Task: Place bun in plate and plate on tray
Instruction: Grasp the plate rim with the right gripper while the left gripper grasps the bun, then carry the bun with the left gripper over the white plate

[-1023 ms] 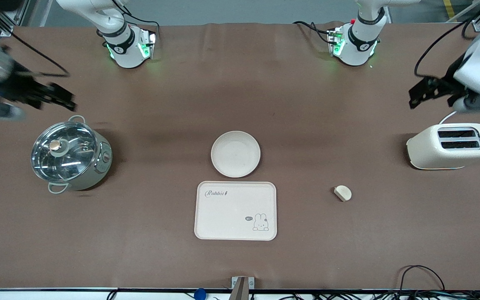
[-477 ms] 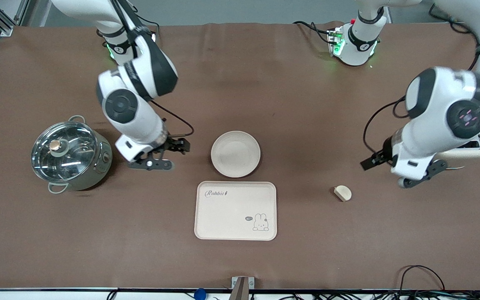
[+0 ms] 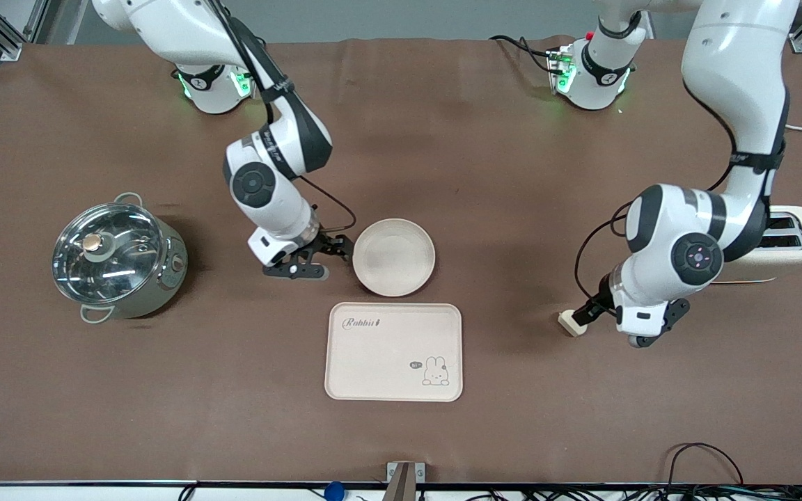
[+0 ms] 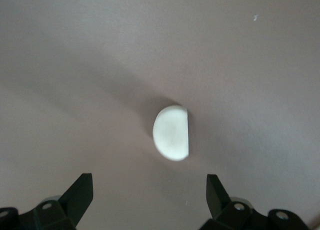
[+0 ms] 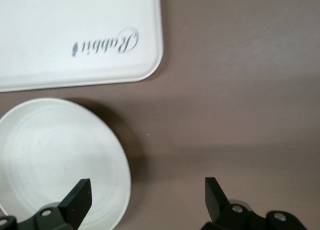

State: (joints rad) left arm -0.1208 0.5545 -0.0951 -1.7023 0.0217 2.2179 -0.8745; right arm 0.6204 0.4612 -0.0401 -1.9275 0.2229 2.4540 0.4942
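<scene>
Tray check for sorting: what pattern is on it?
Cream tray, "Rabbit" lettering, small rabbit drawing; front view.

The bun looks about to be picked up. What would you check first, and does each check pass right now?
1. Left gripper open: ok, its fingers stand wide apart in the left wrist view.
2. Gripper lined up on the bun: ok, the bun lies on the table ahead of the gap between the fingers.
3. Bun free to lift: ok, nothing touches it.
4. Plate ready: ok, nothing in it.
5. Right gripper out of the way: not ok, it is open at the plate's rim.
6. Tray bare: ok, nothing on it.
</scene>
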